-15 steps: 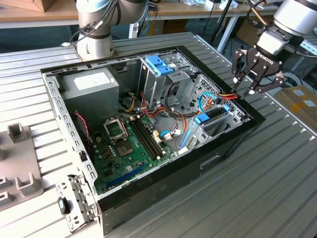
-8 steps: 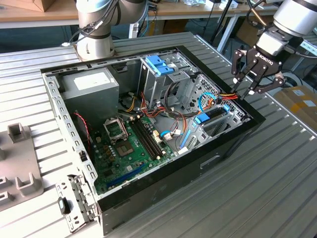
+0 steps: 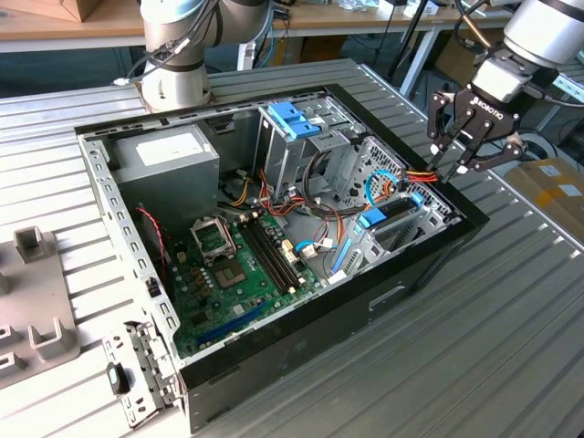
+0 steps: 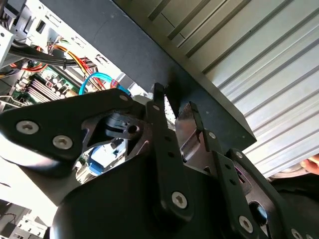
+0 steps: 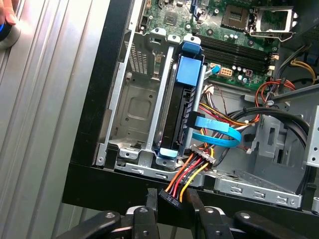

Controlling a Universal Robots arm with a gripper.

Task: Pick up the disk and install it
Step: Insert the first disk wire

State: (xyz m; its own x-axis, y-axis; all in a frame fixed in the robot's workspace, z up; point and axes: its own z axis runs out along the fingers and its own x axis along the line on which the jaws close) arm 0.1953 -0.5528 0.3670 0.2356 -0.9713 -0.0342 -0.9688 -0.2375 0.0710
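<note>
The disk (image 5: 175,112) stands on edge in a drive bay of the open computer case (image 3: 401,283), with its blue carrier frame (image 5: 190,69) showing along one side. In the exterior view the disk (image 3: 392,212) sits near the case's right wall. My gripper (image 3: 459,169) hangs just over that wall's rim, right beside the disk's bay. In the first wrist view my gripper (image 5: 170,199) is open over a black power connector (image 5: 170,195) with red, yellow and orange wires. In the second wrist view my gripper (image 4: 173,107) stands narrow, over the black case wall.
A flat blue data cable (image 5: 217,134) curls beside the disk. A tall metal cage with a blue handle (image 3: 294,119), a grey power-supply box (image 3: 169,160) and the green motherboard (image 3: 237,274) lie in the case. The ribbed metal table (image 3: 474,365) surrounds it. A fingertip (image 5: 6,17) rests on the table.
</note>
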